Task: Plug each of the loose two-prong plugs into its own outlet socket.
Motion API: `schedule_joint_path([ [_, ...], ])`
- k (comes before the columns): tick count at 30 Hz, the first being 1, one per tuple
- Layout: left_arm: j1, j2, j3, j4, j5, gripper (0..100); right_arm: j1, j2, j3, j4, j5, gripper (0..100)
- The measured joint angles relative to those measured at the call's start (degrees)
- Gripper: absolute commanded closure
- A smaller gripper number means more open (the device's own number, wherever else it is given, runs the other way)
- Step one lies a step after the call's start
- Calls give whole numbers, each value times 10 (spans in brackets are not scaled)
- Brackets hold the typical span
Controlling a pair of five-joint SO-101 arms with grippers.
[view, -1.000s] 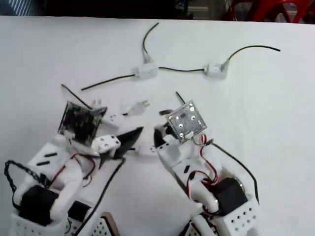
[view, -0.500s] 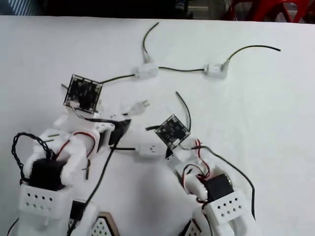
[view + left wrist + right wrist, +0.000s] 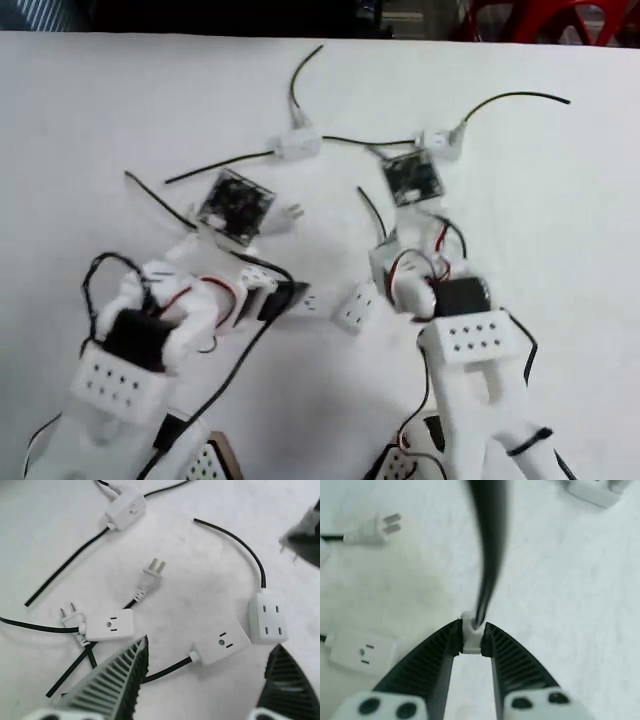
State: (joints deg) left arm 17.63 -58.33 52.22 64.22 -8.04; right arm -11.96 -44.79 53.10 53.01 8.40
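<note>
My left gripper (image 3: 210,645) hangs open above a white single socket (image 3: 221,642). Beside that socket lie a two-outlet block (image 3: 268,616) on a black cord, another single socket (image 3: 115,625) and two loose two-prong plugs (image 3: 152,572) (image 3: 70,615). My right gripper (image 3: 471,627) is shut on a small white piece with a black cord (image 3: 487,545) rising from it; I cannot tell whether it is a plug or a socket end. In the high view one plug (image 3: 290,213) lies between the arms, and the block (image 3: 355,305) sits by the right arm.
Two more white sockets (image 3: 297,143) (image 3: 438,143), joined by a black cord, lie farther back on the white table (image 3: 560,250). Loose black cord ends curl around them. The table's right side is bare.
The right arm has stretched farther up the table, its wrist now near the back sockets. The left wrist has swung right, over the middle sockets. The white block now shows beside the right arm.
</note>
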Motion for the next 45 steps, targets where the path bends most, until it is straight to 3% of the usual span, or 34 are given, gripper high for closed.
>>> schedule_joint_path([
  [8, 79, 246, -87, -10, 0, 604, 77, 39, -38, -44, -121, 981],
  [14, 135, 437, -164, -41, 0, 608, 183, 40, -38, -75, -133, 981],
  [22, 168, 629, -244, -101, 0, 608, 200, 40, -37, -83, -133, 981],
  [28, 158, 729, -327, -89, -69, 636, 199, 40, -23, -85, -133, 981],
  [37, 62, 761, -427, -44, -199, 676, 198, 40, -23, -85, -133, 981],
  [45, 27, 761, -535, 38, -217, 688, 198, 40, -23, -85, -133, 981],
])
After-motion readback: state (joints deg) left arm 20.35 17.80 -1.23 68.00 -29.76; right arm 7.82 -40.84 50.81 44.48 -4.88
